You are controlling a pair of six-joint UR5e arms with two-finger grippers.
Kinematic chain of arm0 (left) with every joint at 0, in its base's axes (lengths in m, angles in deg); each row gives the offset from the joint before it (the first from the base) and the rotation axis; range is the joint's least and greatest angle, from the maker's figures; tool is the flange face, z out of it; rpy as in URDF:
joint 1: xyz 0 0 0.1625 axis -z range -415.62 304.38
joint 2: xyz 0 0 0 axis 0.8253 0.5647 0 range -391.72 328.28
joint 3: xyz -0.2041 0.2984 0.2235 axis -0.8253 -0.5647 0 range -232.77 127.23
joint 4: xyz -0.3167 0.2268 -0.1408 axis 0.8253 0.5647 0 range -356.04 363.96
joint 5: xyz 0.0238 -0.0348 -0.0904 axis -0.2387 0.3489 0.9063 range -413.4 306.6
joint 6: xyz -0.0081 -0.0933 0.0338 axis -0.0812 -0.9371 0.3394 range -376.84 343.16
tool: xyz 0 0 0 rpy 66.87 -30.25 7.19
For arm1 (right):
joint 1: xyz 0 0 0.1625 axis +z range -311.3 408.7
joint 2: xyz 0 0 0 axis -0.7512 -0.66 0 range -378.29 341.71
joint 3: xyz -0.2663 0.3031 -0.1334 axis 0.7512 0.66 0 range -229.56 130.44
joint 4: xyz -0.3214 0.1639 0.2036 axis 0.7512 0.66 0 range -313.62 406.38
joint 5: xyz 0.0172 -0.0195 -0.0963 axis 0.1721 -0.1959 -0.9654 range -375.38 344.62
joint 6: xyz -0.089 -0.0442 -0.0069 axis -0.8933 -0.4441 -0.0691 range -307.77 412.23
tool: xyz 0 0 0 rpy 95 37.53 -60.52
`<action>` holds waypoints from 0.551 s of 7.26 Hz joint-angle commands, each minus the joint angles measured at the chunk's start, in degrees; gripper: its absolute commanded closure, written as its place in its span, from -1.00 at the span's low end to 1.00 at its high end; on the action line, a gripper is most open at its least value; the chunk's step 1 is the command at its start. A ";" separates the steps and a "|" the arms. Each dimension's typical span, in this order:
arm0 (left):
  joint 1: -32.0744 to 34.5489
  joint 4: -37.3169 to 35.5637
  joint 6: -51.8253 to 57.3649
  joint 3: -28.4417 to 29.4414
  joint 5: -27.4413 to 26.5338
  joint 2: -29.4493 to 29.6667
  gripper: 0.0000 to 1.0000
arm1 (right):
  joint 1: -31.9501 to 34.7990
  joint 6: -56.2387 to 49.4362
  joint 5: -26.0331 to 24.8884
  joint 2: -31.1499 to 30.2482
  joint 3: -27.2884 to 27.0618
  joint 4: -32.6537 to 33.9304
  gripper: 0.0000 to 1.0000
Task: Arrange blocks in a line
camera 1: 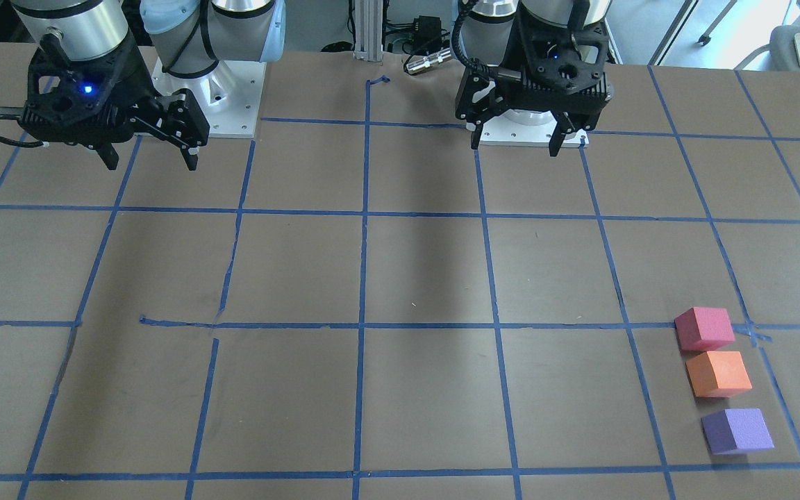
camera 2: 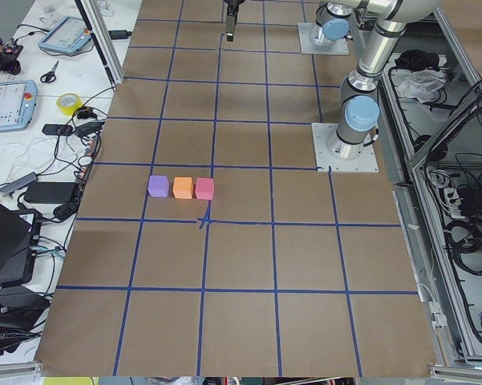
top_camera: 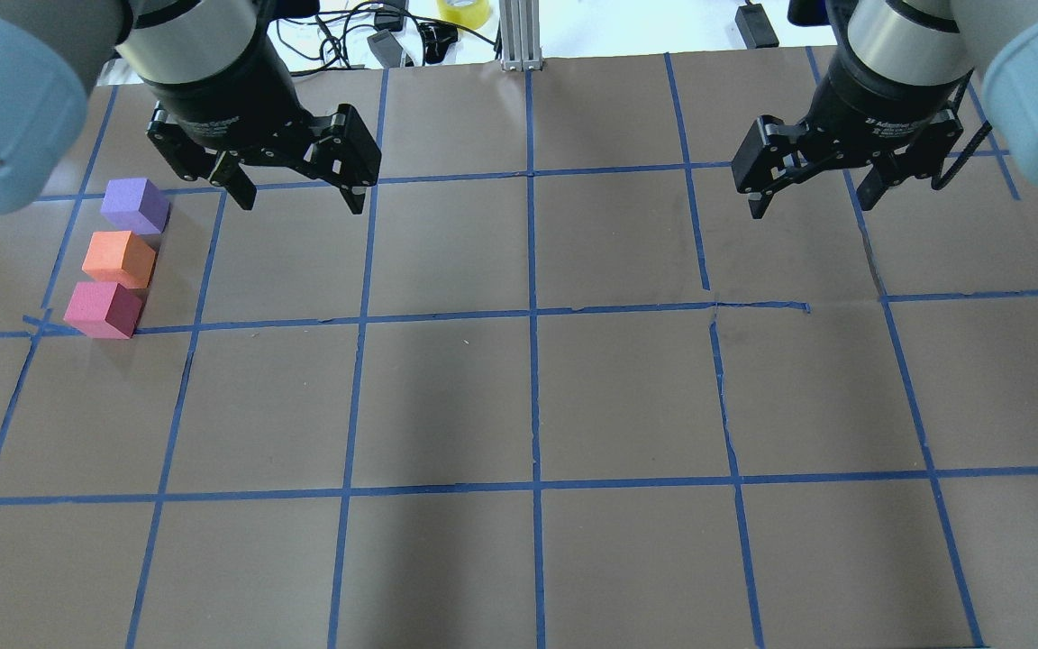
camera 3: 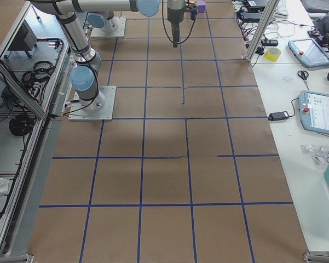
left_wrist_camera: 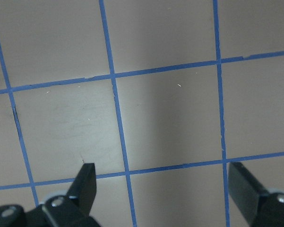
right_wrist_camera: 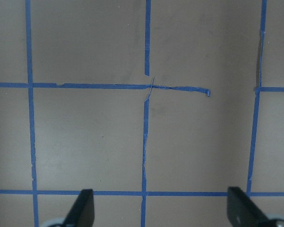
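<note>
overhead exterior, three blocks (top_camera: 119,258), seemingly one row

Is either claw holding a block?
No: the left gripper and right gripper hang open and empty, and the purple block, orange block and pinkish-red block sit on the table.

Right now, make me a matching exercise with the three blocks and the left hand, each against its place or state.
1. purple block
2. orange block
3. pinkish-red block
4. left hand

A. middle of the row
B. open, holding nothing
C. end of the row nearest the robot
D. end of the row farthest from the robot

Pairs: 1-D, 2-A, 3-C, 4-B
</note>
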 commanded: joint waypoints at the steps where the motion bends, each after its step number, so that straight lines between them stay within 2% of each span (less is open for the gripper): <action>1: -0.49 0.81 -0.10 -0.17 -0.91 -1.13 -1.00 | 0.00 0.09 0.07 0.03 -0.03 0.07 -1.00; 4: -0.67 0.81 -0.01 -0.26 -1.08 -1.65 -1.00 | 0.00 0.09 0.07 0.03 -0.03 0.16 -1.00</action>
